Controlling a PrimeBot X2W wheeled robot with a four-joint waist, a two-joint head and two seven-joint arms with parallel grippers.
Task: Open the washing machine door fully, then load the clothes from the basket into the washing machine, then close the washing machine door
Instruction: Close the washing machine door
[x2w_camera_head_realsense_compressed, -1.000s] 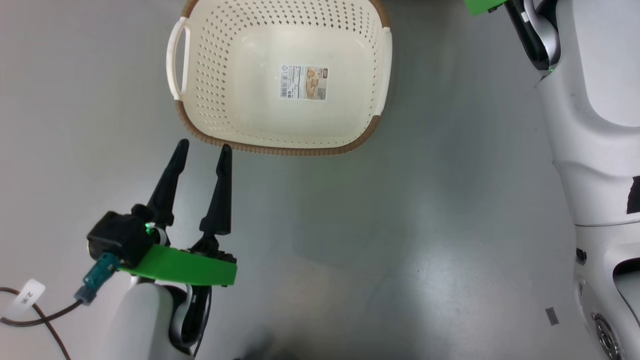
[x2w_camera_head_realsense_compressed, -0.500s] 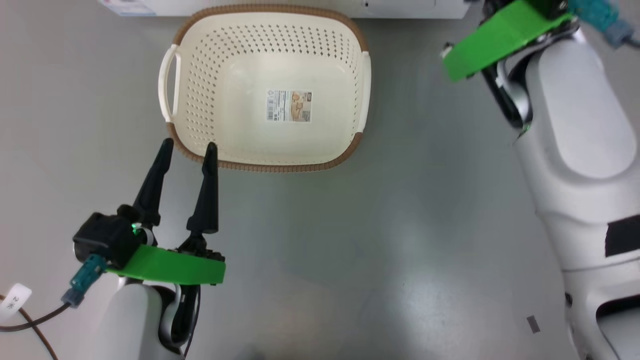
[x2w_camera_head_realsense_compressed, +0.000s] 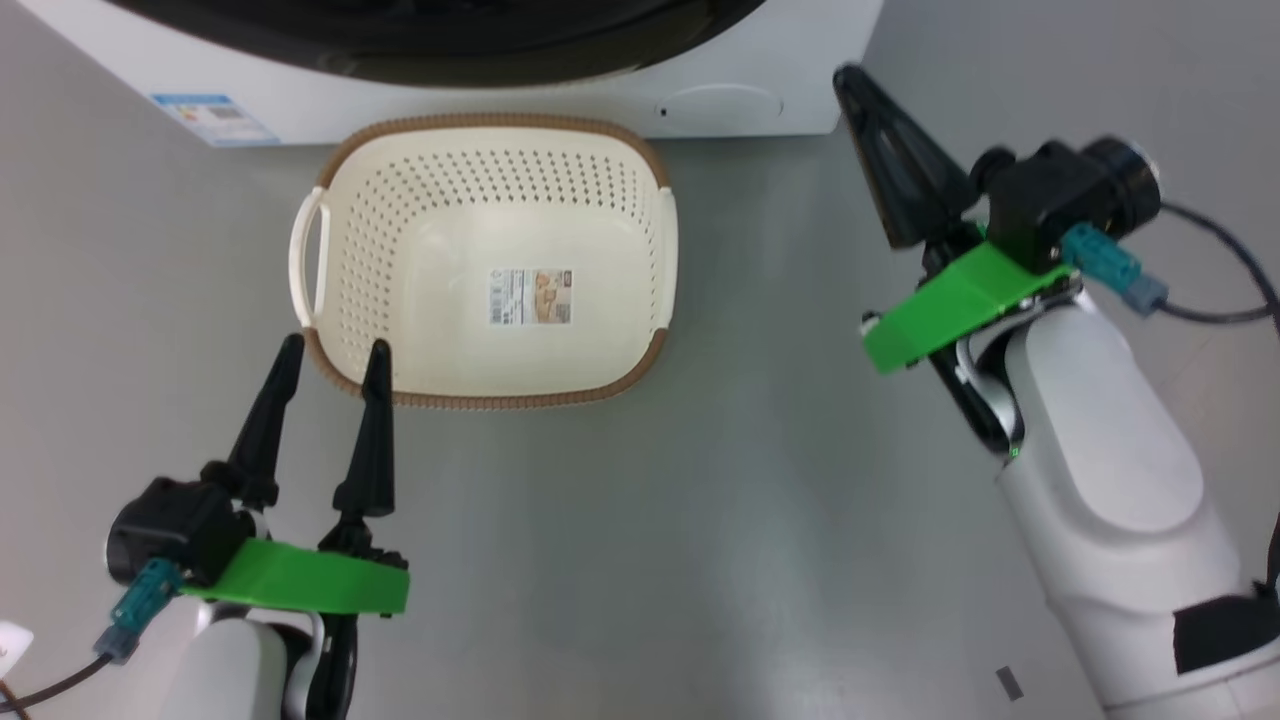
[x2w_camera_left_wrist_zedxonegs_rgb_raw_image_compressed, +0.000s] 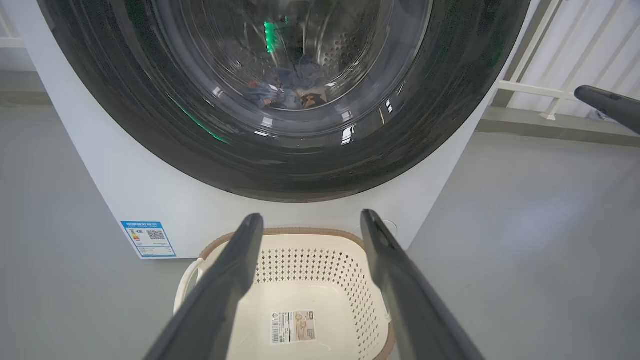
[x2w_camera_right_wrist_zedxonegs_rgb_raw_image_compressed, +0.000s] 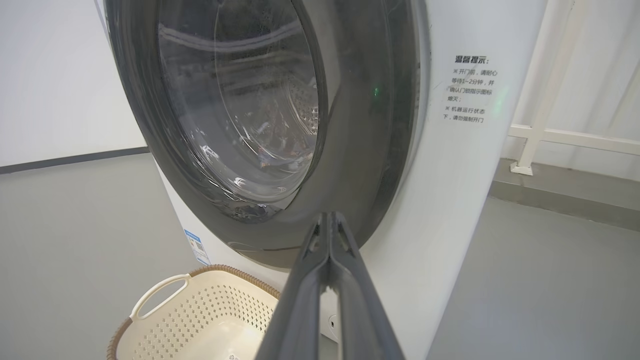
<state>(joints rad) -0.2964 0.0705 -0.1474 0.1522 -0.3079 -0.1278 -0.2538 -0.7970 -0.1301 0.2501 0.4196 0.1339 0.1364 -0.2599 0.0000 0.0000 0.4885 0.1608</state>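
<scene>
One washing machine (x2w_camera_left_wrist_zedxonegs_rgb_raw_image_compressed: 165, 200) stands at 12 o'clock with its one door (x2w_camera_left_wrist_zedxonegs_rgb_raw_image_compressed: 280, 165) shut, and the clothes (x2w_camera_left_wrist_zedxonegs_rgb_raw_image_compressed: 290, 92) lie behind the glass. One basket (x2w_camera_head_realsense_compressed: 480, 400) sits just before it, its label showing. At the basket's 7 o'clock, the left gripper (x2w_camera_head_realsense_compressed: 334, 348) is spread wide and holds nothing. At 2 o'clock, the right gripper (x2w_camera_head_realsense_compressed: 848, 78) is pressed closed, also holding nothing.

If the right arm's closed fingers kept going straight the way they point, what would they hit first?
Probably the washing machine door, on the lower part of its glossy black rim: the fingers of the right gripper point there with nothing between. The gap is hard to judge.
</scene>
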